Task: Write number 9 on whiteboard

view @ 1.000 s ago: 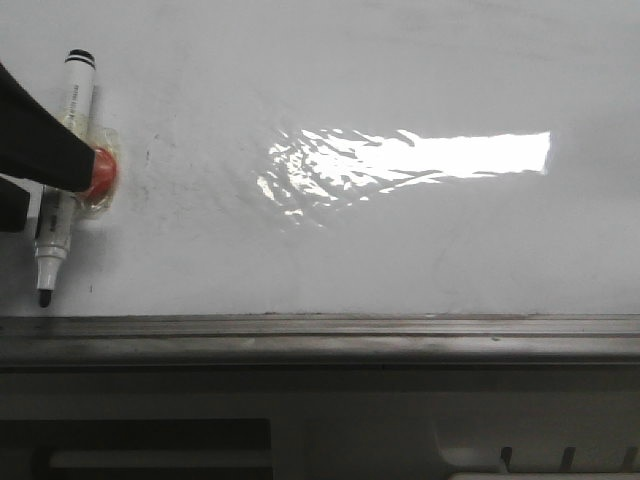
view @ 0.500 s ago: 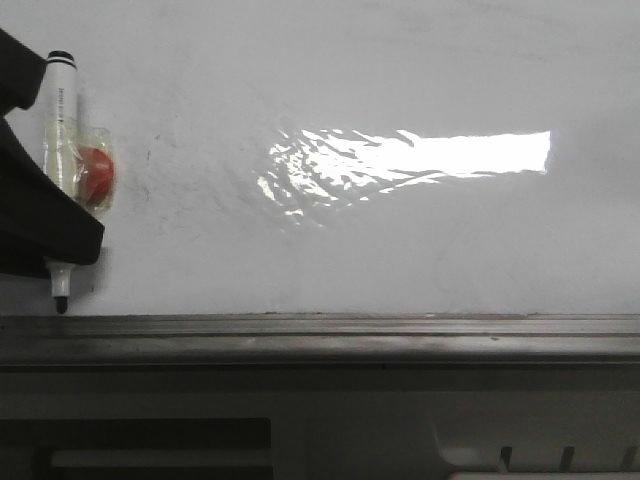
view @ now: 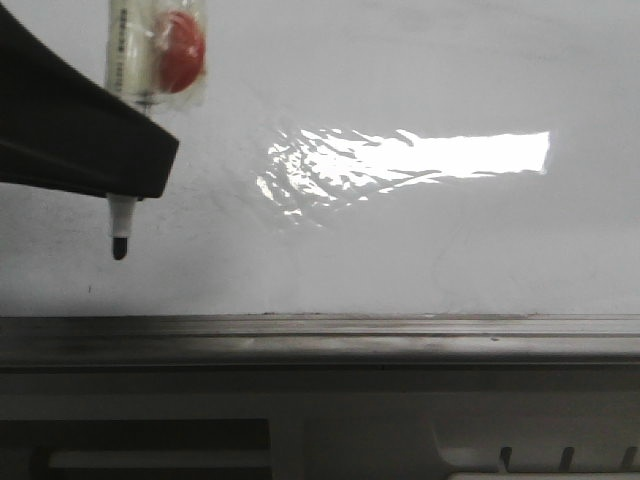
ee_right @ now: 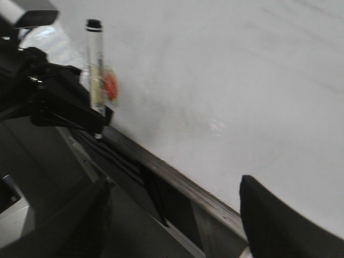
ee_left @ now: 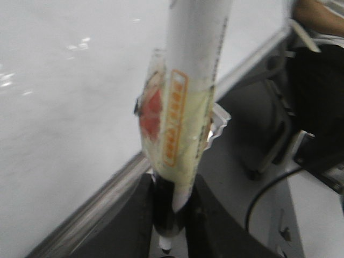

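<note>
Marker raised, board not yet written on

Whiteboard [view: 400, 250] space stretches blank across the front view, showing only faint smudges and a bright strip of reflected light; no number 9 can be seen on it anywhere, so the writing itself is judged to be all ahead. At the far left, the left gripper [view: 125, 180] is clamped on a marker [view: 125, 70], held upright with its dark tip pointing down toward the metal rail [view: 350, 335] at the near edge. The tip hangs over the board's left part, and whether it touches the surface cannot be told. A clear wrapper with a red spot [view: 180, 50] is taped to the marker's barrel.

The right gripper [ee_right: 172, 215] stands with its fingers spread wide and nothing between them, near the rail and well apart from the marker.

Much is hard to read. The marker's upper end is cut off in the front view, and the left arm's dark body covers the middle of the barrel. The left wrist view is blurred, so the wrapper's print cannot be made out. Glare may hide faint marks.
</note>
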Controlling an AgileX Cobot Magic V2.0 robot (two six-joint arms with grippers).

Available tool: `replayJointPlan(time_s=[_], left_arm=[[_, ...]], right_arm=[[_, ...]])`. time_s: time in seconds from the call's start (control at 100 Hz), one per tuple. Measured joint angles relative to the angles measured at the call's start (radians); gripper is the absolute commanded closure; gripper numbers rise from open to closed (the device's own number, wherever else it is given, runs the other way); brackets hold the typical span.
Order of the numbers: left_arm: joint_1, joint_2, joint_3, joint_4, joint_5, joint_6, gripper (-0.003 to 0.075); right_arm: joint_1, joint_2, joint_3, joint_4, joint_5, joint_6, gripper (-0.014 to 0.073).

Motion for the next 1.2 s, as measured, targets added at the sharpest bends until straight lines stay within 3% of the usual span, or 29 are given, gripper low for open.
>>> replayJointPlan(time_s=[0.16, 0.29, 0.44, 0.9, 1.2], left_arm=[[-0.001, 0.007, 0.031, -0.208, 0.160, 0.335, 0.0739], [-0.001, 0.041, 0.044, -0.237, 0.255, 0.440, 0.0740], [-0.001, 0.068, 0.044, -0.242, 0.342, 0.530, 0.0740], [-0.001, 0.070, 0.044, -0.274, 0.384, 0.569, 0.0740], [-0.001, 0.070, 0.044, -0.282, 0.386, 0.570, 0.0740]], right_arm=[[0.038, 0.028, -0.038, 0.123, 0.050, -0.135, 0.0151], [0.098, 0.078, -0.043, 0.210, 0.067, -0.233, 0.0151], [0.200, 0.171, -0.052, 0.225, 0.069, -0.308, 0.0151], [0.456, 0.538, -0.155, 0.305, -0.035, -0.516, 0.0151], [0.547, 0.703, -0.193, 0.365, -0.141, -0.540, 0.0152]])
